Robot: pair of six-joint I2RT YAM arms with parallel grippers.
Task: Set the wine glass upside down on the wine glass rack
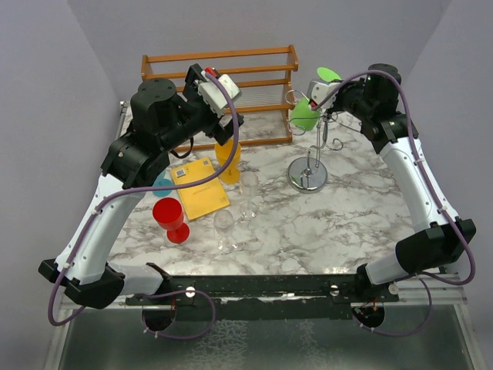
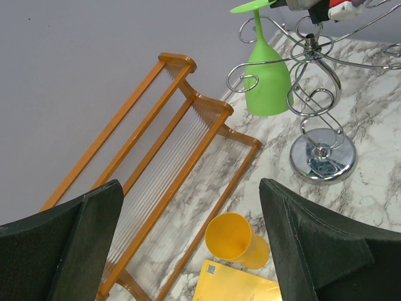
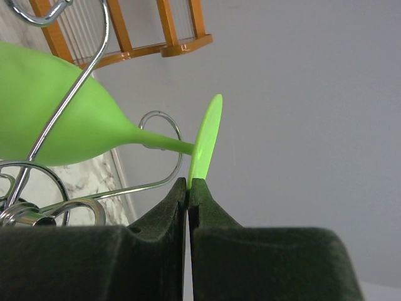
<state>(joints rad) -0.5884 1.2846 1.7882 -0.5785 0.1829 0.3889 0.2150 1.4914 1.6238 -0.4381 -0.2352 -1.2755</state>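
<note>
The jaws of the right arm (image 1: 408, 173) are pinched shut on the rim of the flat round foot of a lime-green plastic wine glass (image 3: 69, 122), held upside down and tilted, foot uppermost, bowl hanging beside the curled top arms of the silver wire wine glass rack (image 2: 322, 157). The stem sits against 1 wire loop; whether the loop carries it cannot be told. The rack's shiny disc base stands on the white marble-patterned bench (image 1: 347, 220). The left arm (image 1: 154, 123) hovers over the bench's far left, its jaws spread wide and gripping nothing, above a yellow plastic cup (image 2: 235, 239) and near an orange wooden slatted shelf (image 2: 175, 144). A red goblet (image 1: 171, 216) and 2 clear glasses (image 1: 248, 193) stand nearby.
</note>
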